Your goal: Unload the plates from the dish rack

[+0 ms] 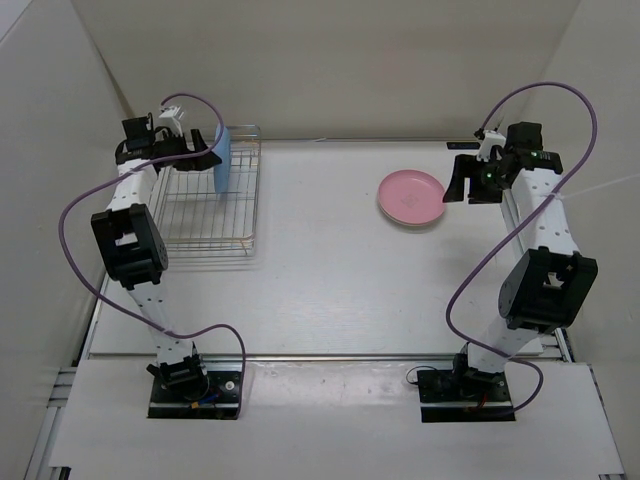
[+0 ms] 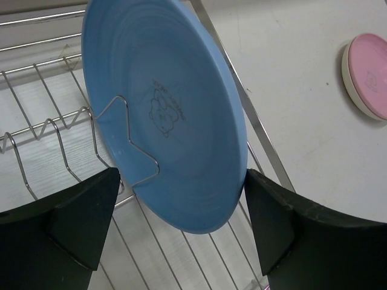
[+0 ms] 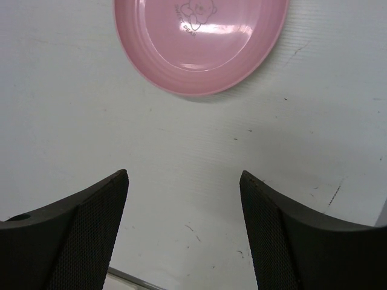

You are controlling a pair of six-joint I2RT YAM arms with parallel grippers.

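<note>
1. Left gripper [image 2: 181,181]: jaws released and spread wide, one on either side of blue plate [image 2: 175,72]. No contact visible.
2. Blue plate stands on edge between the jaws, against a wire prong [image 2: 130,130] of dish rack [image 1: 200,225]. It looks stiff, light, glossy, probably slippery and chippable. Pinch across the rim, then lift clear of the prong.
3. Right gripper [image 3: 184,181]: jaws released, empty. Pink plate [image 3: 199,42] lies flat just ahead of the tips, stacked on cream plate [image 2: 354,90].
</note>
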